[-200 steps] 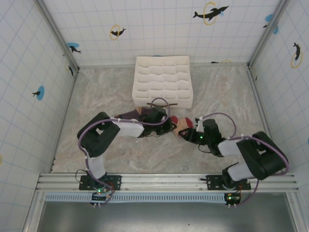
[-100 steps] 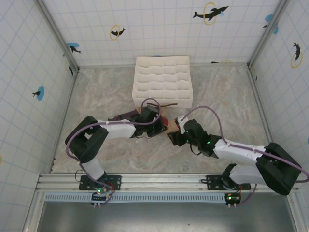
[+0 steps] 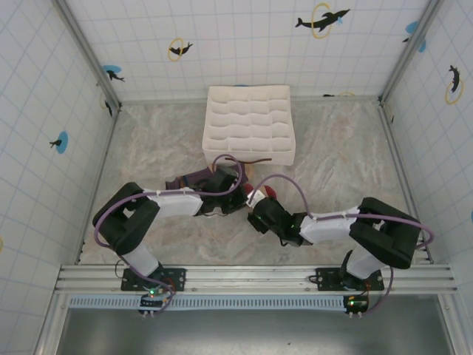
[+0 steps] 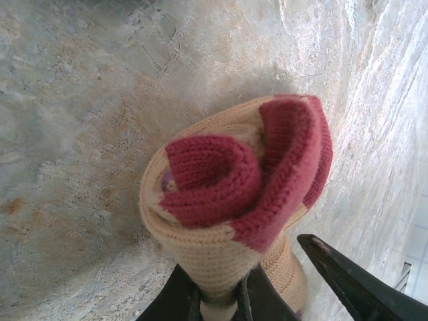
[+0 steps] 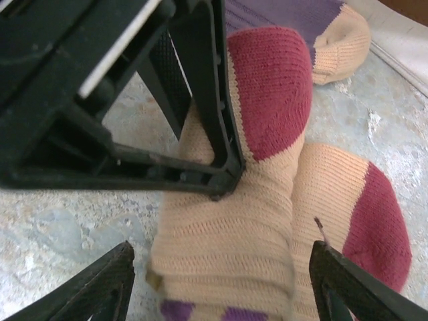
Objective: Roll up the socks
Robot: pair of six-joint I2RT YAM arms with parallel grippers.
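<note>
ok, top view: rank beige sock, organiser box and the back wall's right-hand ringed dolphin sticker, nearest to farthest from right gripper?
1. beige sock: at the right gripper tips, centre.
2. organiser box: behind the sock, farther back.
3. dolphin sticker: up on the back wall, right of centre.

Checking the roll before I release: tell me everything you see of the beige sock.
The beige sock is soft knit with dark red toe and heel, wound into a loose roll lying on the marbled table. The left gripper is shut on it; the open right gripper straddles it. The purple sock touches it.
</note>
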